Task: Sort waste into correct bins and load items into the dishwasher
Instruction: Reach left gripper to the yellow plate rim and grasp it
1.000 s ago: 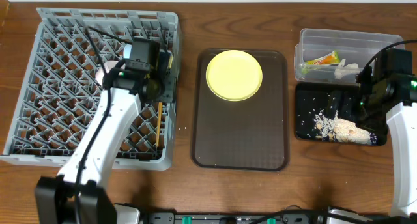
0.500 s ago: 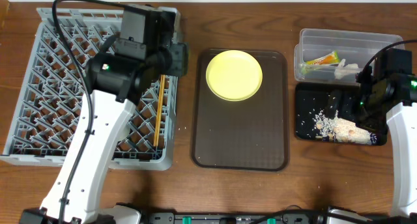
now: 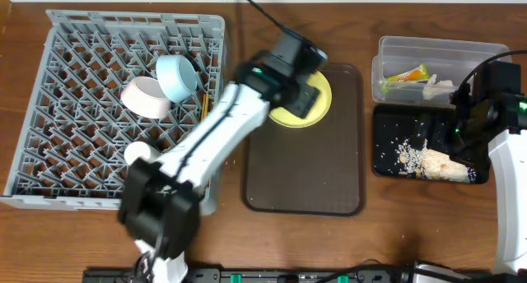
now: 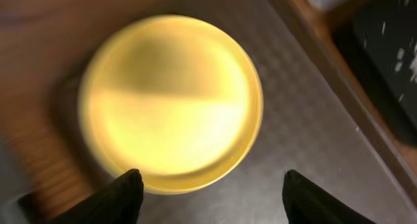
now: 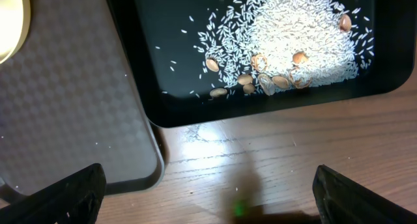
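My left gripper (image 3: 301, 92) hangs open over the round yellow plate (image 3: 326, 100), which lies at the far end of the brown serving tray (image 3: 305, 176). In the left wrist view the plate (image 4: 172, 97) fills the frame just ahead of the gripper (image 4: 212, 188), nothing between its fingers (image 4: 127, 193). The grey dishwasher rack (image 3: 49, 151) holds a pink bowl (image 3: 145, 97), a blue bowl (image 3: 176, 76) and chopsticks (image 3: 203, 104). The clear bin (image 3: 440, 51) holds the wrapper (image 3: 403, 76) and white paper (image 3: 436, 87). My right gripper (image 3: 471, 122) stands open over the black bin (image 3: 385, 143) with rice scraps (image 5: 293, 38).
In the right wrist view the gripper (image 5: 208, 198) hovers above the black bin, with the serving tray's corner (image 5: 71, 113) at the left and bare wooden table at the bottom. The left arm (image 3: 214, 143) stretches across the rack's right edge.
My left arm has swung right from above the rack to above the yellow plate, and its jaws have spread wider. The bowls in the rack are now uncovered. The right arm has stayed still.
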